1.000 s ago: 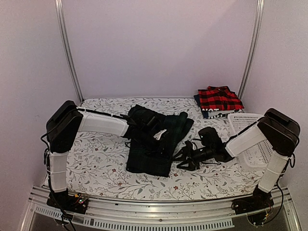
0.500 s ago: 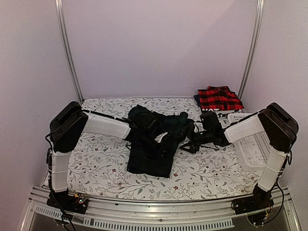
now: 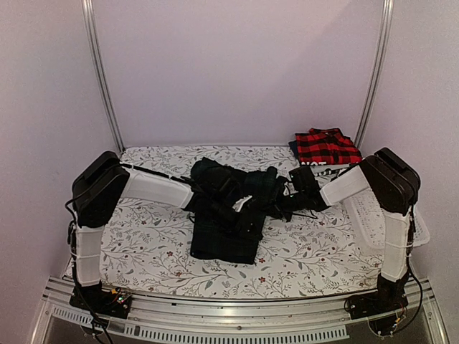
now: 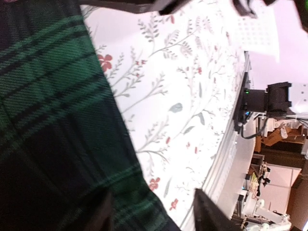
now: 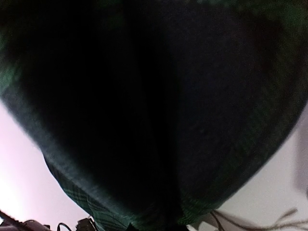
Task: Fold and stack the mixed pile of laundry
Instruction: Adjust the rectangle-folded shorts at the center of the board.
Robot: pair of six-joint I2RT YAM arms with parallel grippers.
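A dark green-navy plaid garment point(image 3: 224, 229) lies rumpled in the middle of the floral table cloth point(image 3: 143, 236). My left gripper point(image 3: 237, 208) hovers over its front part. In the left wrist view this gripper point(image 4: 156, 214) is open, and the plaid garment's point(image 4: 53, 125) edge runs between its fingers. My right gripper point(image 3: 282, 206) is pushed into the garment's right edge. Dark plaid cloth point(image 5: 154, 106) fills the right wrist view and hides the fingers. A folded red-and-black checked flannel shirt point(image 3: 326, 148) rests on a navy folded garment point(image 3: 310, 169) at the back right.
A white lattice basket point(image 3: 369, 211) stands at the right edge, partly behind my right arm. Metal frame posts point(image 3: 100, 72) rise at both back corners. The table's front rail point(image 4: 226, 159) shows beyond the left fingers.
My right arm swung back along the garment's right edge, and its jaws narrowed. My left gripper opened over the plaid cloth.
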